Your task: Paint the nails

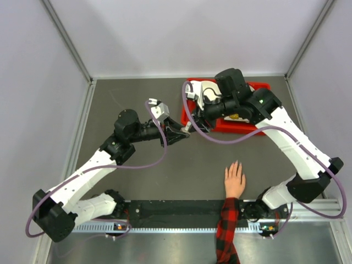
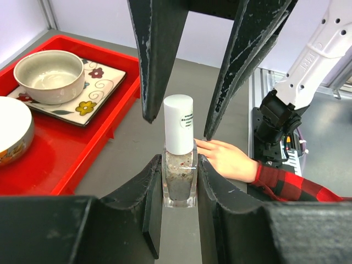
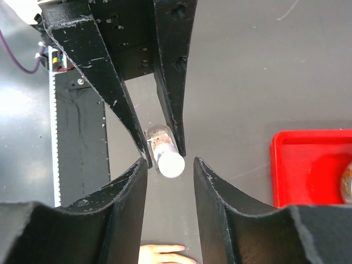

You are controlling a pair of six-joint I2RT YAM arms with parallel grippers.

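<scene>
The left gripper (image 2: 180,165) has its jaws clamped on the glass body of the bottle (image 2: 179,181). The right gripper (image 3: 170,163) straddles the white cap (image 2: 179,124) with its jaws apart, not touching it. The step in hand looks like opening the bottle. Next, the right jaws would need to close squarely on the cap and twist it off. The nails (image 1: 237,163) tip a hand (image 1: 235,180) lying flat on the surface (image 1: 165,181), near the right arm's base and well apart from both grippers.
</scene>
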